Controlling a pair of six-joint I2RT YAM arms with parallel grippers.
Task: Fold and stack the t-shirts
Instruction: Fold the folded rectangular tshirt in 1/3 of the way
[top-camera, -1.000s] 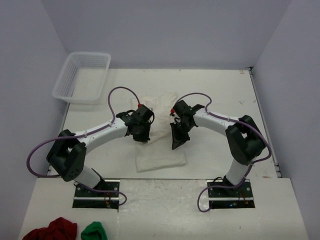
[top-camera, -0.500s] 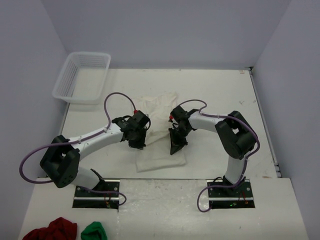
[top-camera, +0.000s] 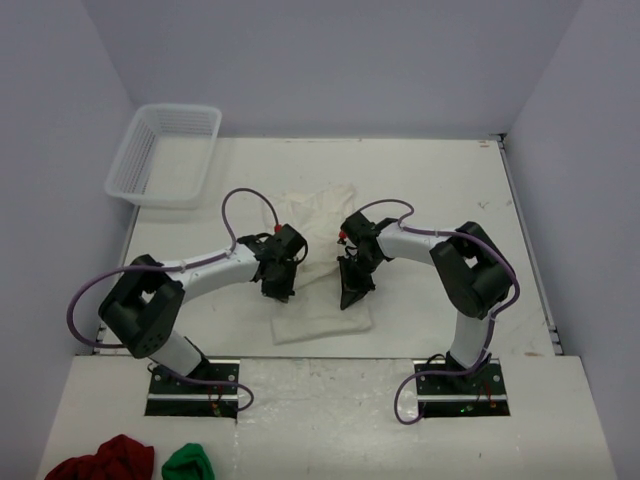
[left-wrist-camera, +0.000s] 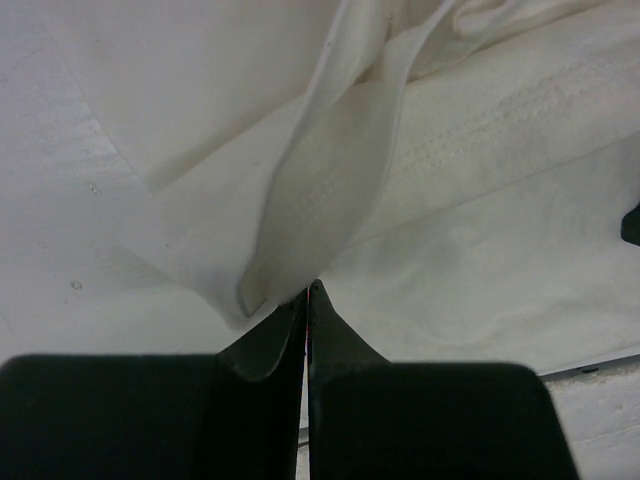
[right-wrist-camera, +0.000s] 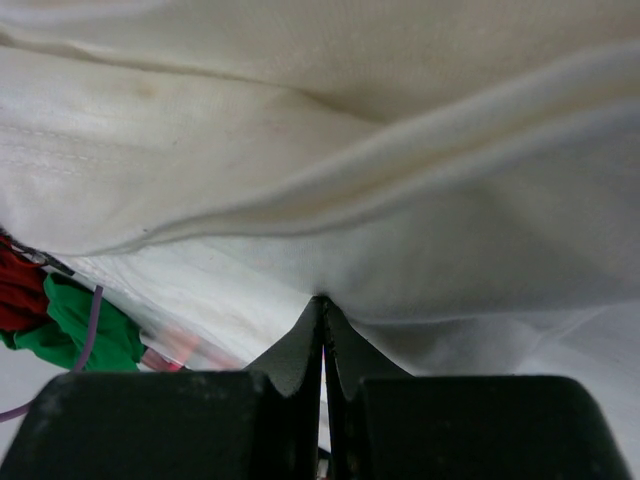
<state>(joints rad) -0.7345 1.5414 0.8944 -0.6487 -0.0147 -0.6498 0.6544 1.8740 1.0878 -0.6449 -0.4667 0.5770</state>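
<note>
While both arms bend inward over the middle of the table (top-camera: 440, 190), a clear plastic basket (top-camera: 165, 155) sits at the far left corner, well apart from the cloth. A dark red bundle (top-camera: 105, 460) and a small green bundle (top-camera: 190, 464) lie side by side on the near ledge, in front of the left arm's base. Purple cables (top-camera: 245, 195) loop up from each wrist above the work. An off-white t-shirt (top-camera: 315, 205) lies rumpled at mid-table, running from the far side toward the arms. The left jaws are pressed together on a raised fold along its left side. The right jaws, likewise closed tight, pinch its cloth on the right side. The two pairs stand near each other with cloth stretched between them. Just under and nearer than both, a folded t-shirt (top-camera: 320, 322) lies flat on the table as a neat rectangle.
</note>
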